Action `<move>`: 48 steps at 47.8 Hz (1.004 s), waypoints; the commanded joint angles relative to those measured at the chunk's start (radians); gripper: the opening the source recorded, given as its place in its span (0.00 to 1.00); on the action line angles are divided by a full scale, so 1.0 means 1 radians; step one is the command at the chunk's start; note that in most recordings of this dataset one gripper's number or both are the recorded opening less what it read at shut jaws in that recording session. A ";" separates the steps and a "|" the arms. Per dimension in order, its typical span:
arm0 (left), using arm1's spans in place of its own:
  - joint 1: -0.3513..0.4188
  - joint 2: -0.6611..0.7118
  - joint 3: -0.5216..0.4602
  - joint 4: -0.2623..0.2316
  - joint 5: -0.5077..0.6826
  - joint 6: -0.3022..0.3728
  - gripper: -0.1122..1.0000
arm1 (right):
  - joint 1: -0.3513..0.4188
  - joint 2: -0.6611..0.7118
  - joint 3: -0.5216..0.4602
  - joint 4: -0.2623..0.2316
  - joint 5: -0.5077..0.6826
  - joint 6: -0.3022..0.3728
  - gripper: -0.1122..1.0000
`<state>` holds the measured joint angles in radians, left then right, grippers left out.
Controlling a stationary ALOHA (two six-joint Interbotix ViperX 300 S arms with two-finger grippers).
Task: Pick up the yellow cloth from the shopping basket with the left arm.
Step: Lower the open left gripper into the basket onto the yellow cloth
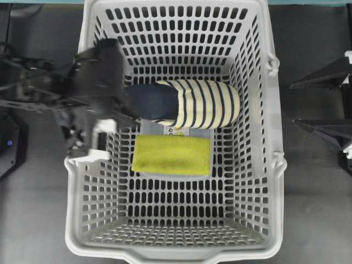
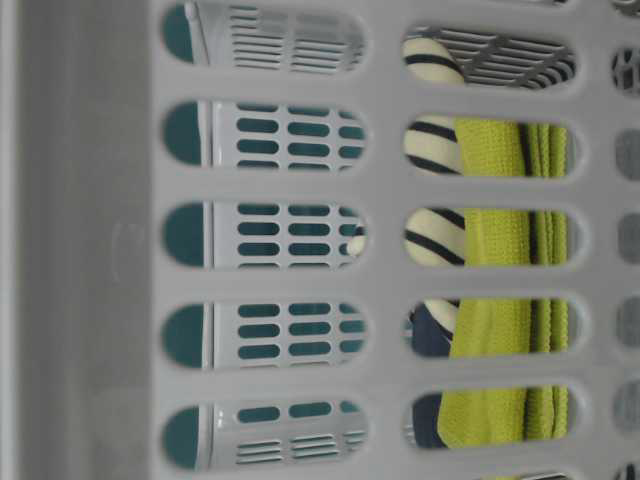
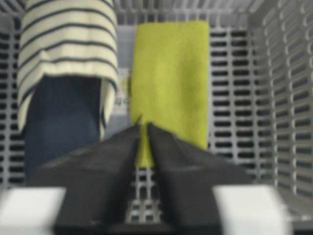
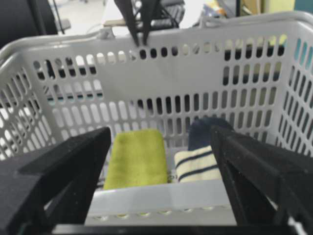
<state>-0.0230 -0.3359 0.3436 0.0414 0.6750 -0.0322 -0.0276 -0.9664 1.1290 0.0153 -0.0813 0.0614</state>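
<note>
The yellow cloth (image 1: 171, 155) lies flat and folded on the floor of the light-grey shopping basket (image 1: 275, 110), on top of a clear container. It also shows in the left wrist view (image 3: 168, 78), the right wrist view (image 4: 137, 164) and the table-level view (image 2: 490, 330). My left gripper (image 1: 127, 113) hangs high over the basket's left side, above the floor. Its jaws stand almost together (image 3: 143, 126), pointing at the cloth's near end and holding nothing. My right gripper (image 1: 294, 104) is open and empty outside the basket's right wall (image 4: 161, 134).
A cream-and-navy striped slipper (image 1: 203, 104) lies just behind the cloth, close to its far edge, and shows to the cloth's left in the left wrist view (image 3: 68, 44). A clear container's label (image 1: 176, 132) peeks out between them. The basket walls (image 3: 283, 73) stand high all round.
</note>
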 commanded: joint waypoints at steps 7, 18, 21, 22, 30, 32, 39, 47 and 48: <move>-0.006 0.101 -0.109 0.003 0.058 -0.002 0.72 | 0.000 0.000 -0.026 -0.002 -0.005 0.003 0.80; -0.046 0.262 -0.198 0.003 0.103 0.000 0.92 | 0.002 0.000 -0.021 -0.002 -0.009 0.003 0.80; -0.051 0.310 -0.212 0.003 0.106 -0.002 0.91 | 0.002 0.000 -0.020 -0.002 -0.011 0.005 0.80; -0.051 0.322 -0.215 0.003 0.106 -0.002 0.91 | 0.002 0.000 -0.020 0.000 -0.011 0.005 0.80; -0.051 0.425 -0.216 0.003 0.110 -0.002 0.91 | 0.005 -0.005 -0.018 -0.002 -0.012 0.003 0.80; -0.051 0.440 -0.216 0.003 0.112 -0.002 0.91 | 0.005 -0.008 -0.017 -0.002 -0.012 0.003 0.80; -0.044 0.482 -0.193 0.003 0.112 -0.003 0.91 | 0.002 -0.029 0.000 0.000 -0.012 0.005 0.80; -0.049 0.517 -0.160 0.005 0.110 -0.003 0.91 | 0.002 -0.054 0.006 0.002 -0.012 0.005 0.80; -0.051 0.518 -0.158 0.003 0.110 -0.003 0.91 | 0.002 -0.055 0.006 0.000 -0.012 0.005 0.80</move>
<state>-0.0660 0.1795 0.1810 0.0414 0.7885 -0.0383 -0.0261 -1.0186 1.1443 0.0153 -0.0844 0.0644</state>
